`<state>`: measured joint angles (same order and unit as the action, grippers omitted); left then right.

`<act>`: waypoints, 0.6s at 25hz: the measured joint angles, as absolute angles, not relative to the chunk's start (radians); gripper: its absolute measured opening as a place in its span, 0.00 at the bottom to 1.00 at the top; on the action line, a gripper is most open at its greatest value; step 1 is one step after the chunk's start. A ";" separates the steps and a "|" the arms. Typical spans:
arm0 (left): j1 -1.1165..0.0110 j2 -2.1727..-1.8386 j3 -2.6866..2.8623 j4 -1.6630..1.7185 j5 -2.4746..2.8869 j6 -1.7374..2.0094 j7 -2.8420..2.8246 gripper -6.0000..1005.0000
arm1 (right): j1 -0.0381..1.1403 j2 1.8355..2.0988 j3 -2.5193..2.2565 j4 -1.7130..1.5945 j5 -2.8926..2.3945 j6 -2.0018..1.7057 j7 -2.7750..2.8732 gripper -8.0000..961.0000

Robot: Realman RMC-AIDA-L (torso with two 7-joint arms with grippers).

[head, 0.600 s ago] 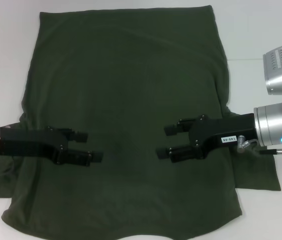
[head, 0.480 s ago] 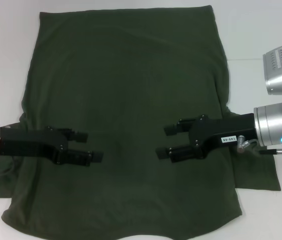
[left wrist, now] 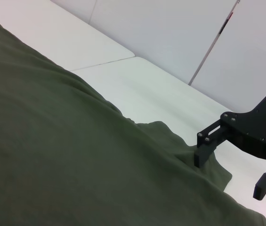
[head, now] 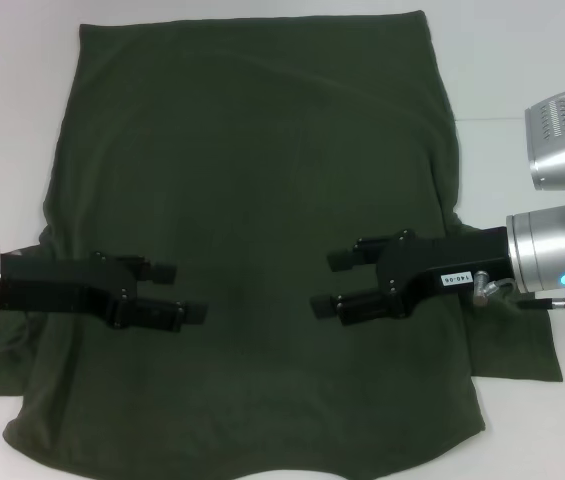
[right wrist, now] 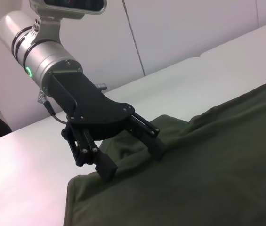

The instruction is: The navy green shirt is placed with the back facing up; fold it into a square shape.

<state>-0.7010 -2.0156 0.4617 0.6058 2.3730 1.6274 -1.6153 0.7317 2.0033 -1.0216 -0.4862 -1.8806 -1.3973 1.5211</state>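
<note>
Nothing is shifting since a moment ago: the plain dark olive-green short-sleeved shirt [head: 252,230] is lying flat on the white table [head: 522,70], both sleeves sticking out at the sides. The left gripper [head: 177,292] and right gripper [head: 334,282] are hovering spread-fingered and empty over its near half, so the fold is pausing.

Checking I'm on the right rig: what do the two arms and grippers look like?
Both arms are silver cylinders ending in matte black two-fingered grippers. The right gripper carries a small white label and a thin cable, with a lit cyan ring on its wrist. The left gripper shows a green wrist light.

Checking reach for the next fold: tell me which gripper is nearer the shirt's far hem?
Right, slightly. The right gripper sits a bit farther up the shirt than the left gripper; both are open, near its lower half.
</note>
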 joint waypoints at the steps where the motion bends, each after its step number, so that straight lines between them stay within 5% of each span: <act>1: -0.701 -2.016 0.462 0.606 2.373 1.627 -1.615 0.94 | 0.732 2.003 -1.022 -0.486 -1.881 -1.397 1.521 0.87; 15: -0.672 -1.977 0.377 0.686 2.388 1.634 -1.867 0.94 | 0.732 2.003 -1.022 -0.487 -1.881 -1.395 1.522 0.87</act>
<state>-0.6723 -1.9769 0.3766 0.6855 2.3884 1.6341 -1.8671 0.7317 2.0031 -1.0216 -0.4873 -1.8806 -1.3949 1.5218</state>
